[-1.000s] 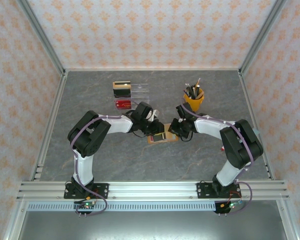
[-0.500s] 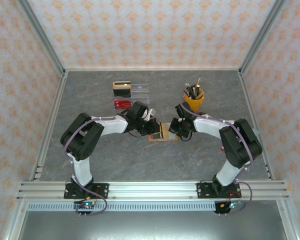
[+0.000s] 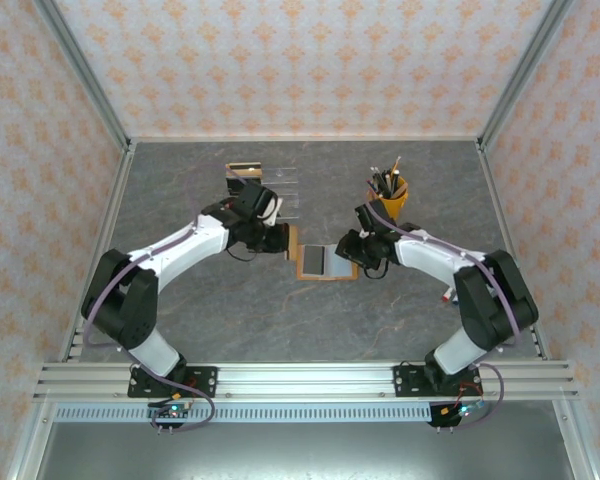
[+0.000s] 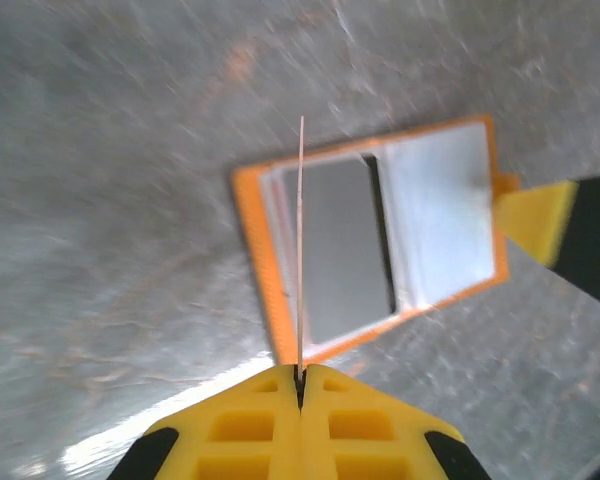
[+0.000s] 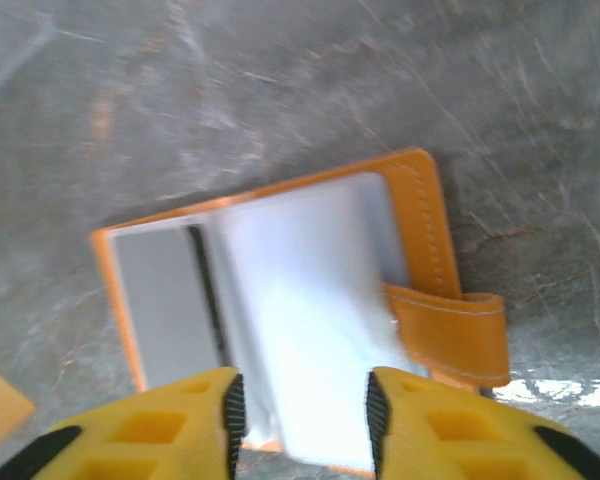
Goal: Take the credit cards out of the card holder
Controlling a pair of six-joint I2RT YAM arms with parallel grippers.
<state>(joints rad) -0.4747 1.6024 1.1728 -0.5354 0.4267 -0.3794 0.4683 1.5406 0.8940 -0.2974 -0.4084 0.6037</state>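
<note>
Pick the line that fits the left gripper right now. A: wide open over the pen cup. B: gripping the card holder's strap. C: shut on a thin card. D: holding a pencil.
C: in the left wrist view the left gripper is closed on a thin card seen edge-on, in front of the open card holder.

2 white arms with black joints, purple cables, yellow-fingered hands.
</note>
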